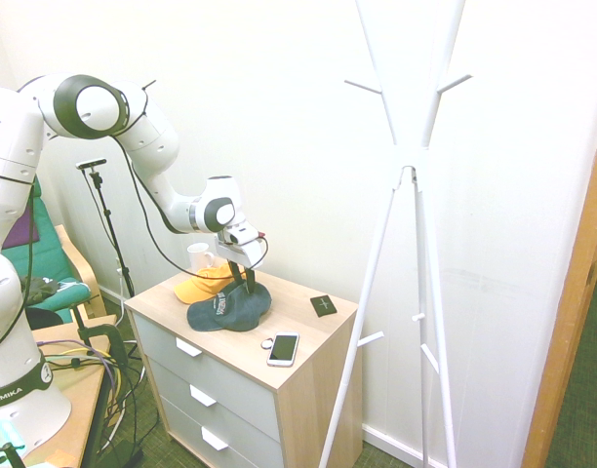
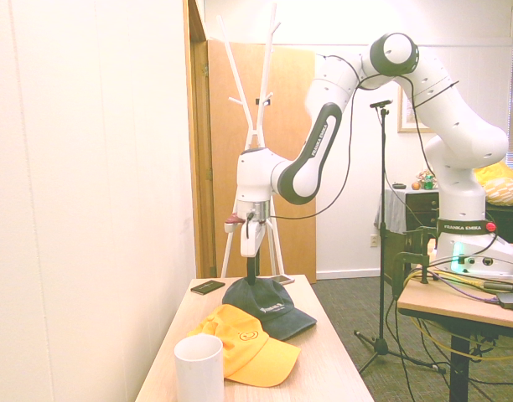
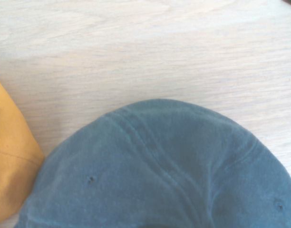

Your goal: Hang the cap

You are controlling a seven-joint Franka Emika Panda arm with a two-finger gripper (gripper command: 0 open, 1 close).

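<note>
Cap [image 1: 229,308] | lying on counter [image 1: 300,370] beside yellow cap [image 1: 203,286], crown up for a top grasp | fingers [image 2: 251,270] pointing down onto crown, their gap not readable | rack [image 1: 408,175] standing right, pegs waiting bare | hanging not yet begun.
</note>
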